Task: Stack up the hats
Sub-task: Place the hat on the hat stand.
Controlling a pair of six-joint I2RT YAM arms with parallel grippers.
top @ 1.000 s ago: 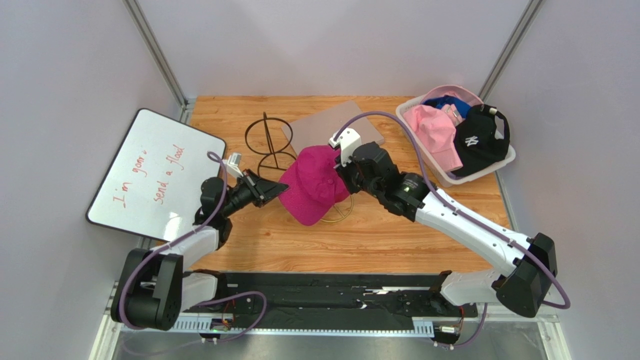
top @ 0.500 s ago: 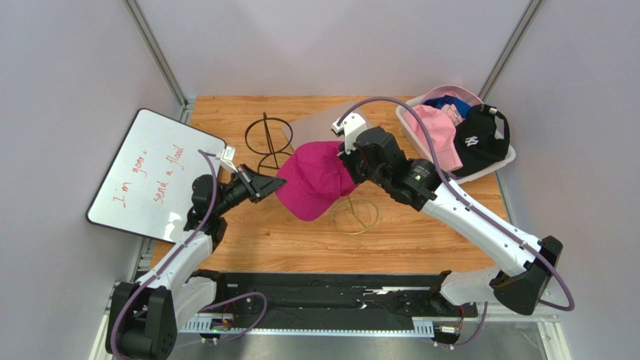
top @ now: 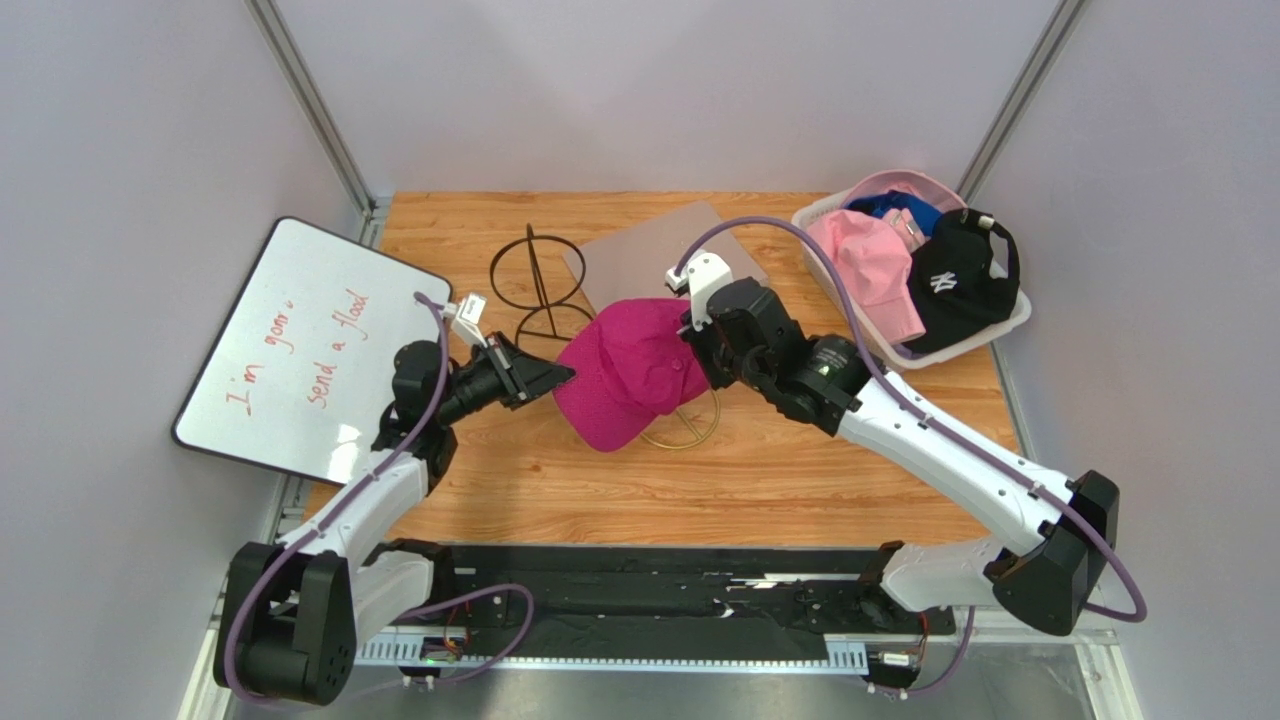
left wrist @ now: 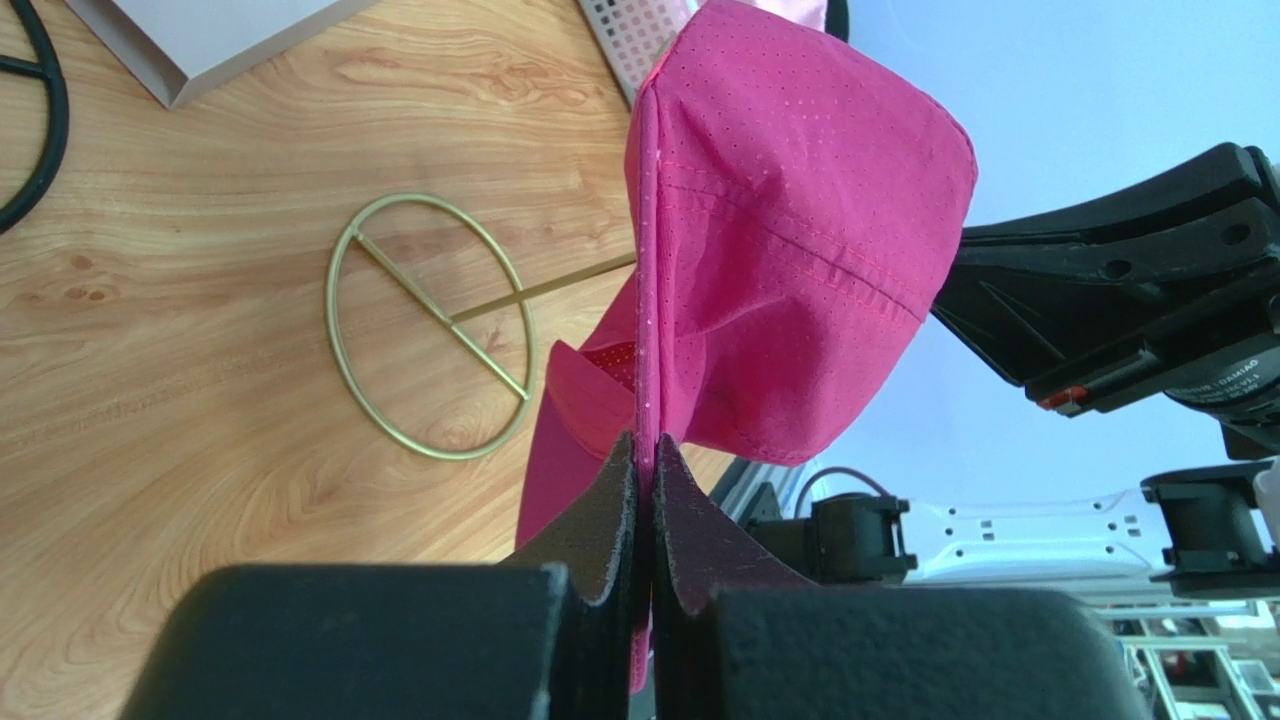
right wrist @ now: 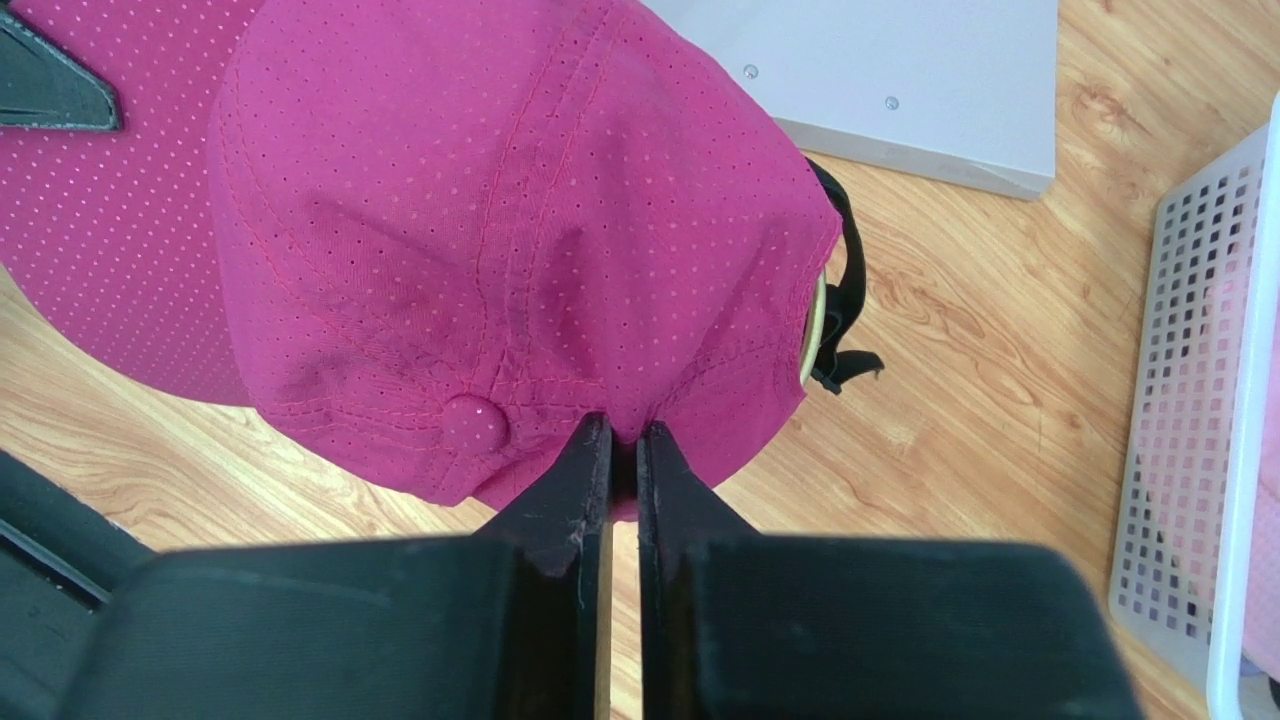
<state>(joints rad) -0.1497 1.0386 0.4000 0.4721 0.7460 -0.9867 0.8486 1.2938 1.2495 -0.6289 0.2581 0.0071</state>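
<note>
A magenta baseball cap (top: 628, 372) hangs between both grippers above the table, over a gold wire stand (left wrist: 428, 345). My left gripper (top: 559, 378) is shut on the cap's brim edge (left wrist: 649, 375), the fabric pinched between its pads. My right gripper (top: 694, 339) is shut on a fold of the crown (right wrist: 496, 225) beside the top button, with a thin slit between its fingers (right wrist: 579, 480). More hats lie in the white mesh basket (top: 911, 360): a pink one (top: 875, 270), a black cap (top: 956, 285) and a blue one (top: 902, 204).
A black wire stand (top: 537, 279) stands at the back left of the wooden table. A grey flat board (top: 661, 240) lies behind the cap. A whiteboard (top: 308, 353) with red writing leans at the left edge.
The cap shifted a little, baring the gold ring of the stand, then partly covered it again. Both arms moved with it and kept their hold.
</note>
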